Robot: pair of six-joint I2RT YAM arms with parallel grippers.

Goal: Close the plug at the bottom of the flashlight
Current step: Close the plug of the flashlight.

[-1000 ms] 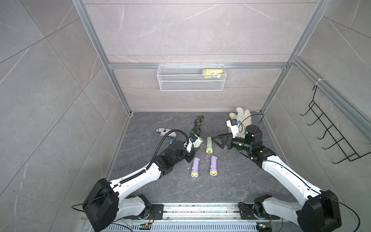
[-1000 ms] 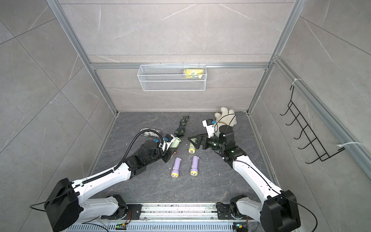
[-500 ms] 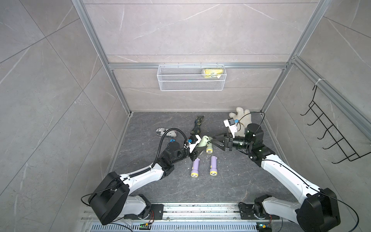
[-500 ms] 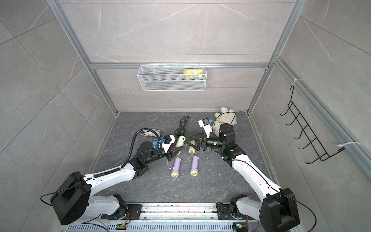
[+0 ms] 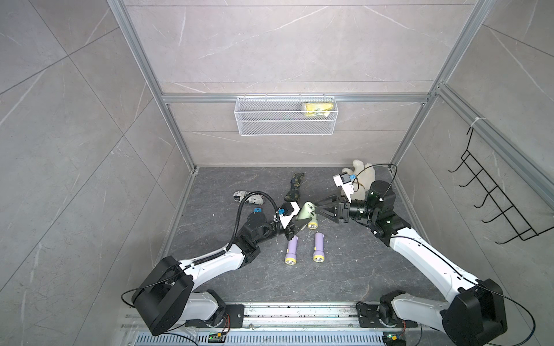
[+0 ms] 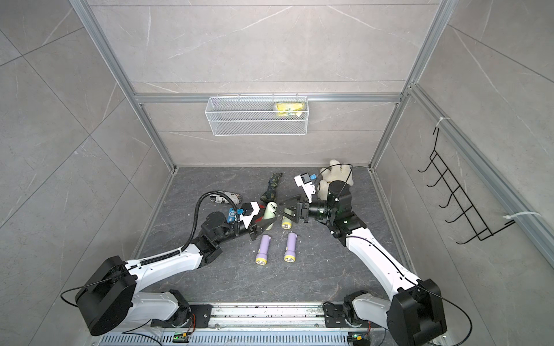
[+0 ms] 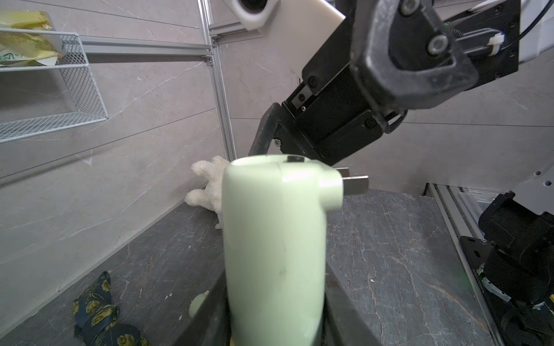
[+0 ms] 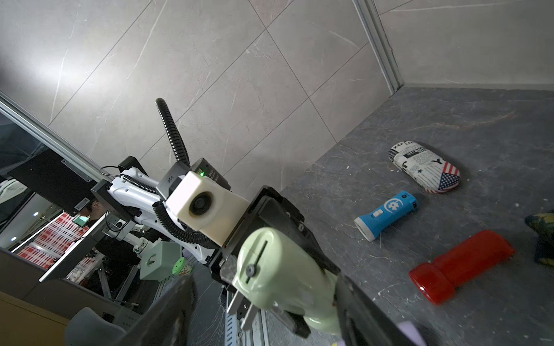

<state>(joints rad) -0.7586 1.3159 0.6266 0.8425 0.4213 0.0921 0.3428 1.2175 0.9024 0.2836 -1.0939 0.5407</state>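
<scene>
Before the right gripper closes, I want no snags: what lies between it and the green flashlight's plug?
Nothing. In the right wrist view, only bare air separates the plug prongs from the open right gripper's nearest finger.

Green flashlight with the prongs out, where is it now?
In a top view, the green flashlight is held up mid-floor in the left gripper, its pronged end facing the right gripper, just behind the two purple flashlights.
</scene>
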